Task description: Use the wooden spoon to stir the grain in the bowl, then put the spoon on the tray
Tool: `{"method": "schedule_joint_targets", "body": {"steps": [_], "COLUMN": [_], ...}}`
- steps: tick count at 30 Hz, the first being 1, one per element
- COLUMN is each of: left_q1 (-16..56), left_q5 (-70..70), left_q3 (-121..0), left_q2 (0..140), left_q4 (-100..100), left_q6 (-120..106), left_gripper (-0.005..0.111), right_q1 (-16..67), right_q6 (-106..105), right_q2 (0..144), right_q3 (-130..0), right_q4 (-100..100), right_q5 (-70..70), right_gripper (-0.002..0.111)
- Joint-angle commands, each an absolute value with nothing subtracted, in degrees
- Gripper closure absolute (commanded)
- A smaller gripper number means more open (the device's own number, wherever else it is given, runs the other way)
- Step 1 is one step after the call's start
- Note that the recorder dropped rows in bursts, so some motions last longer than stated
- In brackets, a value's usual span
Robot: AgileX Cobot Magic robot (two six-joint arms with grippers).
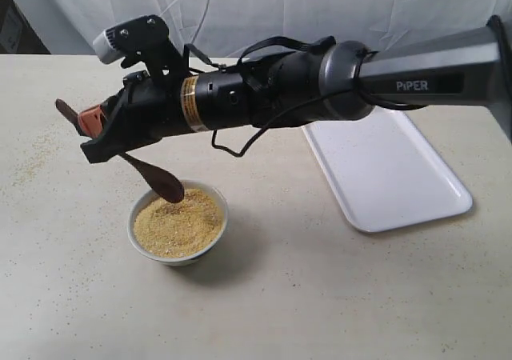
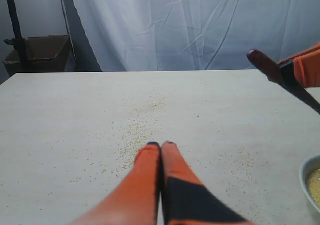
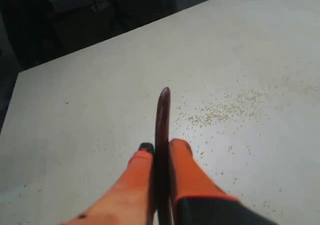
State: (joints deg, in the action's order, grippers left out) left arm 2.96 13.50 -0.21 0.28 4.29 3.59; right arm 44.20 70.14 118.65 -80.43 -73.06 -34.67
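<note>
The dark reddish-brown wooden spoon [image 1: 162,182] holds its oval head above golden grain [image 1: 178,222] in the small white bowl [image 1: 181,257], its handle pinched by the right fingers [image 3: 183,161]. The left fingers [image 2: 147,161] are pressed together, empty. Stray granules [image 2: 134,131] dot the pale surface [image 1: 320,296]; white cloth [image 1: 280,8] hangs behind.

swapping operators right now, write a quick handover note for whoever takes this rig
Right gripper: shut on the wooden spoon handle, head tip held above the grain in the bowl.
Left gripper: shut, holding nothing, over the table.
Tray: right of the bowl in the exterior view, spoon not on it.
Done: spoon grasped and at the bowl; stirring progress cannot be told.
Left: finish stirring, place spoon on tray.
</note>
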Motion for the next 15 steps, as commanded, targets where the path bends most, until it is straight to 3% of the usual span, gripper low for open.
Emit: {"method": "schedule_joint_targets", "body": {"steps": [1, 5, 15], "left_q1": [2.92, 2.92, 2.92], "left_q5": [13.23, 13.23, 13.23], "left_q3": [0.0, 0.0, 0.0], "left_q2": [0.0, 0.0, 0.0], "left_q4": [4.13, 4.13, 4.13], "left_q6": [3.79, 3.79, 3.79], "left_gripper": [0.107, 0.107, 0.107], "right_q1": [43.97, 43.97, 44.75], "right_q6": [66.17, 66.17, 69.57], "right_q2": [118.27, 121.7, 123.61], "right_q3": [-80.31, -80.31, -80.31], "right_q4": [-75.06, -75.06, -73.44], "right_q5": [-28.61, -22.74, -34.52], "right_gripper": [0.109, 0.109, 0.109]}}
